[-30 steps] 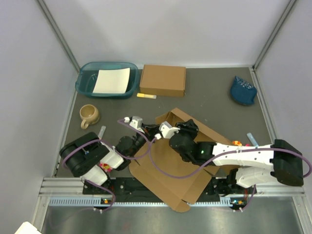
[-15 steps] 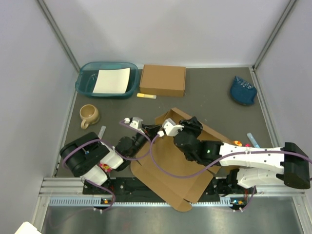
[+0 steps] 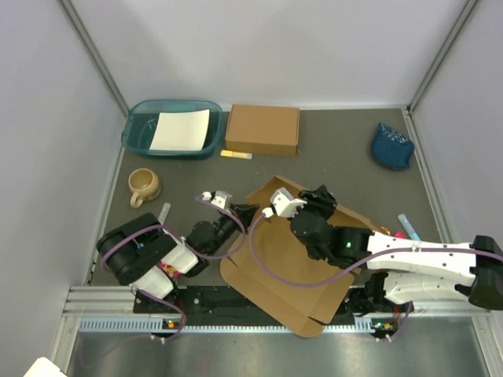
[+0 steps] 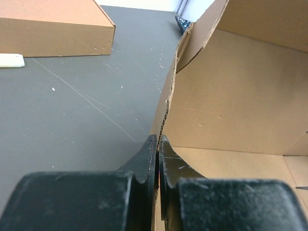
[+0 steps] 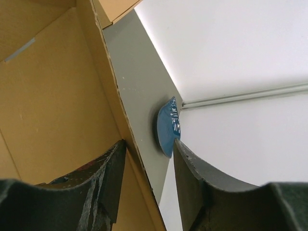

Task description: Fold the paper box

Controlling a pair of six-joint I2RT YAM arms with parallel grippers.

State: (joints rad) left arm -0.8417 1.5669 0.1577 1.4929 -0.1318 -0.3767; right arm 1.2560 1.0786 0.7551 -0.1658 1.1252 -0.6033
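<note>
My left hand (image 4: pixel 158 144) is pinched fully together on the paper box (image 3: pixel 275 267). Only the thin raised side edge of the cardboard sits between its fingers, and the bite is shallow, right at the tips. My right hand (image 5: pixel 147 148) is open. Its fingers stand on either side of an upright wall of the box without clamping it, so it holds nothing.

The box is a half-raised sheet between my two hands. Its floor panel lies flat on the tabletop (image 3: pixel 346 165) to the right of my left hand. The loose flaps run toward the tabletop's near edge, and one corner reaches past it.

I think the weak point is that shallow left pinch. If I pull or lift sideways, the edge may slip out or tear along its ragged die-cut line. If my right hand closes askew, it could crease the wall off its score. With nothing pinning the floor, a push could slide the whole sheet instead of folding it.
</note>
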